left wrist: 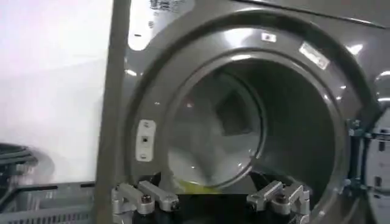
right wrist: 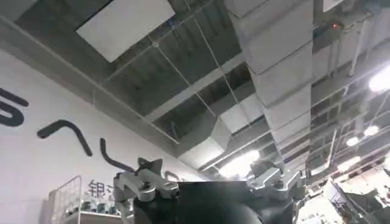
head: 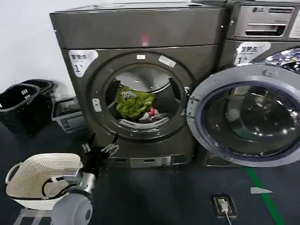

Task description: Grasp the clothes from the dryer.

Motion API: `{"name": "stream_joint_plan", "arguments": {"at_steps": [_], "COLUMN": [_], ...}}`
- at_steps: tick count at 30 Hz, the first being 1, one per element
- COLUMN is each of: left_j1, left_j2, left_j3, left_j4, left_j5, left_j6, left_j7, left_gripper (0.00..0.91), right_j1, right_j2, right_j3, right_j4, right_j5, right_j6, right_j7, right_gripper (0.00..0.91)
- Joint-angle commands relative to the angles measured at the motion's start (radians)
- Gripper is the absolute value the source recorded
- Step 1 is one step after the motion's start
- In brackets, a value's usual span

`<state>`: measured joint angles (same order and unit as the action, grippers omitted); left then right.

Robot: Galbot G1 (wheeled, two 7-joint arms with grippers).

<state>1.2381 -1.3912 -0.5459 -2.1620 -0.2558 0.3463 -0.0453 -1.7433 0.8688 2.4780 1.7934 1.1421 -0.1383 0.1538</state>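
Hovering with fingers spread and pinching nothing, left gripper (head: 101, 144) sitting low before the dryer (head: 140, 33), just under the porthole rim at about seven o'clock of the opening. Lying inside the drum, toward its bottom: the clothes (head: 135, 104), lime-green heap with a small red piece and white cloth at its four o'clock. Bearing from the claw: up and inward, roughly one o'clock, across the rim. Heap stretching mostly side to side. Left arm being plainly the nearer. Right gripper (right wrist: 207, 189) pointing up at the ceiling, fingers spread, holding nothing.
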Motion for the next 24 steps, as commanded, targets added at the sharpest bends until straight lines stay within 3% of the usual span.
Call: {"name": "stream_joint_plan", "arguments": {"at_steps": [1,21,24], "left_j1": [0.001,-0.005,-0.002], "left_j2": [0.002,-0.008,-0.009], "left_j3": [-0.002,0.005,0.011], "left_j4": [-0.003,-0.008,-0.014], "left_j5": [-0.001,-0.001,-0.001], "left_j6": [0.001,0.003,0.001], "left_j7": [0.000,0.003,0.006], "left_gripper": [0.907,0.907,0.907], "right_j1": [0.000,-0.009,-0.014], "right_j2": [0.001,-0.029,-0.026], "right_j3": [-0.001,0.007,0.009], "right_j4": [0.000,-0.038,-0.044], "right_j5": [0.002,-0.078,-0.124], "right_j6": [-0.001,-0.028,-0.031], "right_j7": [0.001,0.001,-0.004], "right_gripper": [0.907,0.907,0.907]}}
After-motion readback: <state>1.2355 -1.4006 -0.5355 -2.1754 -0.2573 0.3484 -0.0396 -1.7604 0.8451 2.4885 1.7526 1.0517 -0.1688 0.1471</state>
